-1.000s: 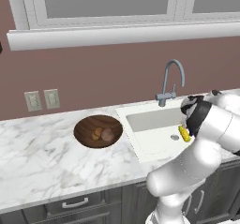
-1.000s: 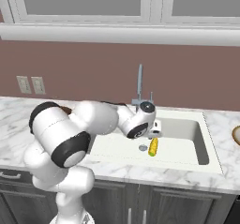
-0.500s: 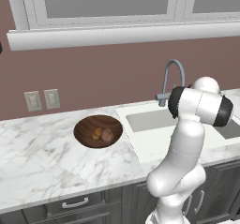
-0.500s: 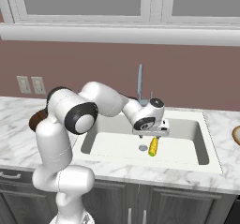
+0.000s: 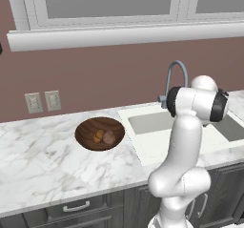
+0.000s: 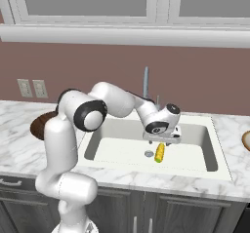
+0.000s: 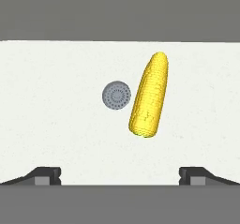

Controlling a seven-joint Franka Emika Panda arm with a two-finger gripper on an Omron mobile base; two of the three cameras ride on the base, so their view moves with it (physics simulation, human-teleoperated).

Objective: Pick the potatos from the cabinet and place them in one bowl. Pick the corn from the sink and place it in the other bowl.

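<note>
Task status: both potatoes, one reddish-brown and round (image 5: 109, 137) and one orange-brown and oblong (image 5: 98, 136), lie side by side in the round, shallow, dark brown wooden bowl (image 5: 88, 128) on the white marble bench (image 5: 43, 160), so you can judge the first half of the task complete

The second half is not yet done. The short yellow cob of corn (image 7: 149, 94) lies flat on the floor of the white rectangular recessed sink (image 6: 193, 149), just beside the round grey drain (image 7: 116, 95) and apart from it. Nothing is touching the corn. The pale tan-rimmed bowl (image 6: 245, 140) sits on the bench at the far right edge of the right base view, well apart from the corn; you cannot tell from these views what lies inside it

Arm pose: the white arm reaches from the base over the sink rim, elbow raised, wrist bent down. The tool (image 6: 163, 139) hangs directly above the corn, pointing down at the sink floor. In the hand view the two dark fingertips (image 7: 45, 175) stand far apart at the bottom edge, with the corn ahead between them and slanted to their line

Tool state: fully spread, gripping nothing

Remaining, as you should judge it: lower the tool over the cob, clamp it, lift it, and carry it to the tan-rimmed bowl
</note>
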